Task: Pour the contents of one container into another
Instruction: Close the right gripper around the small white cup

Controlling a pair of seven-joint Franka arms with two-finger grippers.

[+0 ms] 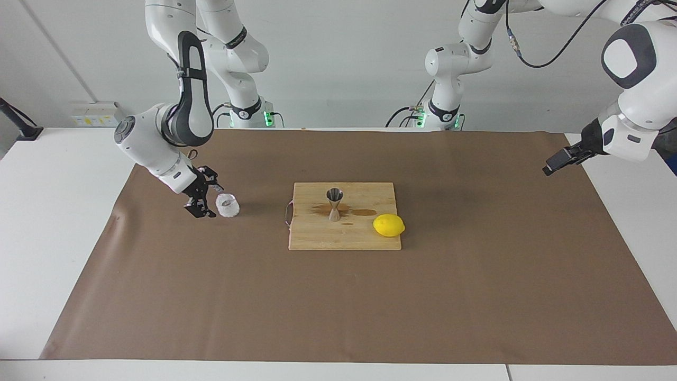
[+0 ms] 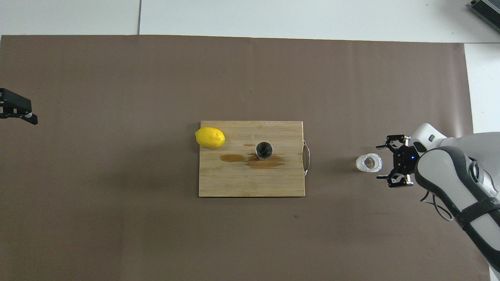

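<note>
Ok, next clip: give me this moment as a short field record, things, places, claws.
cup: white textured cup upright on the brown paper, toward the right arm's end
jigger: steel jigger upright on the cutting board
spill: brown wet stain around the jigger's foot
lemon: lemon at the board's edge
right claw: right claw open beside the cup, not gripping
left claw: left claw waiting over the paper's edge

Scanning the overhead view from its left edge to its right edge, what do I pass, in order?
Left gripper → lemon → steel jigger on the cutting board → board's metal handle → white textured cup → right gripper, open beside the cup.
</note>
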